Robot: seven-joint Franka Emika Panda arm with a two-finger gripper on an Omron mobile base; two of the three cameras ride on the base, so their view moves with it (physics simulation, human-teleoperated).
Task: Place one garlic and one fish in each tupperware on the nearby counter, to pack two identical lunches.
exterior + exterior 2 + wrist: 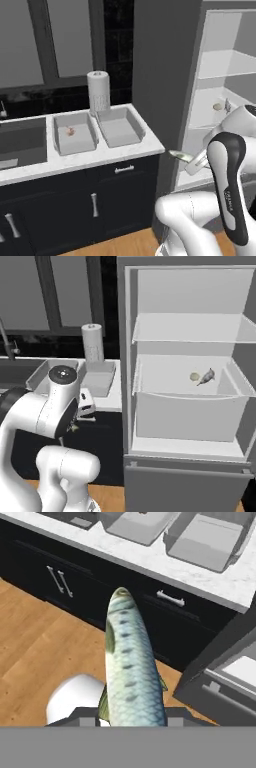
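Observation:
My gripper [195,162] is shut on a silver-blue fish [131,667] with dark spots, held in the air between the open fridge and the counter [117,152]. The fish's head [178,154] points toward the counter's right end. Two grey tupperwares stand side by side on the white marble top. The left one [59,141] holds a garlic [70,131]; the right one [136,125] looks empty. Another garlic [194,376] and a second fish [206,376] lie on the middle fridge shelf [165,381]. In the hand view the tupperwares [210,542] sit beyond the fish's head.
A paper towel roll [99,92] stands behind the tupperwares. The dark sunken sink [22,142] lies to their left. Dark cabinet fronts with metal handles [170,598] run below the counter, over a wooden floor [35,647]. The fridge's lower drawer [187,417] is shut.

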